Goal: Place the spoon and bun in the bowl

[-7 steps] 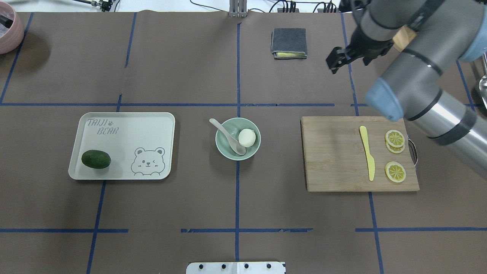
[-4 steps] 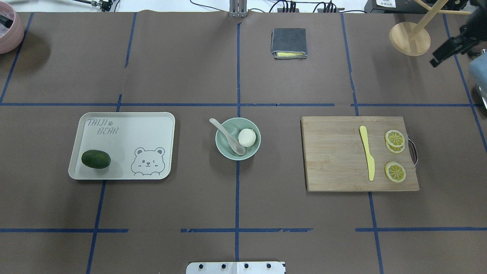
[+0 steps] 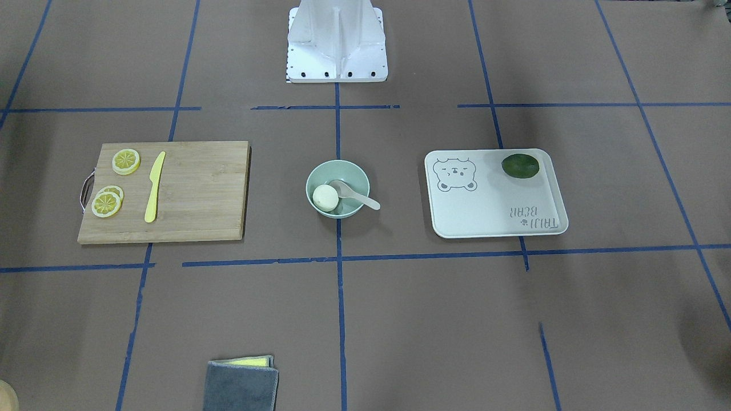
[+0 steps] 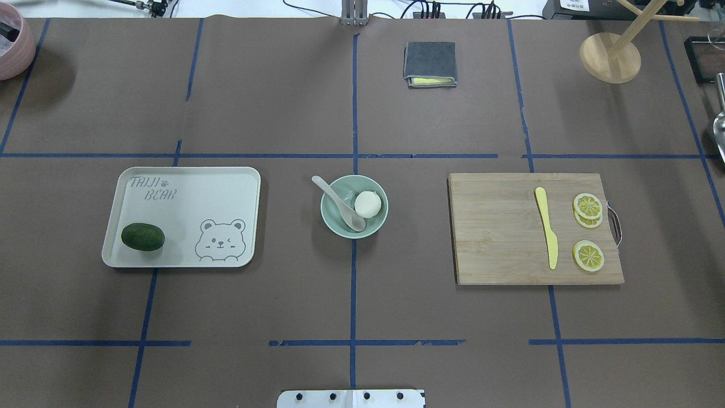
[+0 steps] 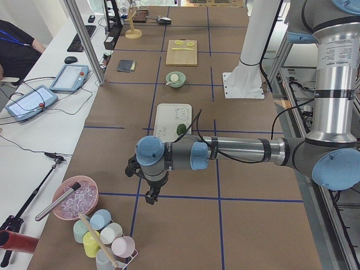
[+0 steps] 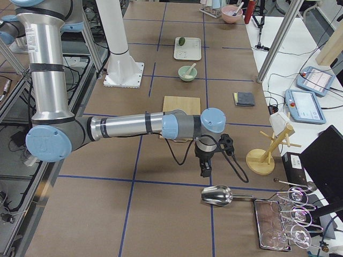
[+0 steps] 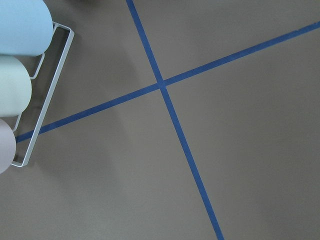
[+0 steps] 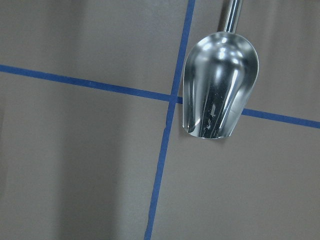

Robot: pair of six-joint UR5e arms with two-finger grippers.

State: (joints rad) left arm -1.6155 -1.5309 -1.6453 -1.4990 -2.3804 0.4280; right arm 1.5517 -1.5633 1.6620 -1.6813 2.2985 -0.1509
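Observation:
The mint-green bowl [image 4: 375, 185] stands at the table's middle. The white bun [image 4: 367, 204] lies inside it on the right. The pale spoon [image 4: 338, 203] has its scoop in the bowl and its handle over the far-left rim. All three also show in the front-facing view: bowl [image 3: 358, 176], bun [image 3: 325, 197], spoon [image 3: 361, 198]. My left gripper [image 5: 150, 198] hangs over the table's left end, far from the bowl. My right gripper [image 6: 204, 171] hangs over the right end near a metal scoop [image 8: 219, 85]. I cannot tell whether either is open or shut.
A bear tray [image 4: 187, 198] with a dark green fruit [image 4: 143, 237] lies left of the bowl. A cutting board [image 4: 498, 232] with a yellow knife [image 4: 547, 226] and lemon slices [image 4: 588, 255] lies right. A grey cloth [image 4: 430, 63] and wooden stand [image 4: 610, 56] are at the back.
My right arm has swung away to the right and left the overhead view. The bowl, the spoon and the bun have not moved.

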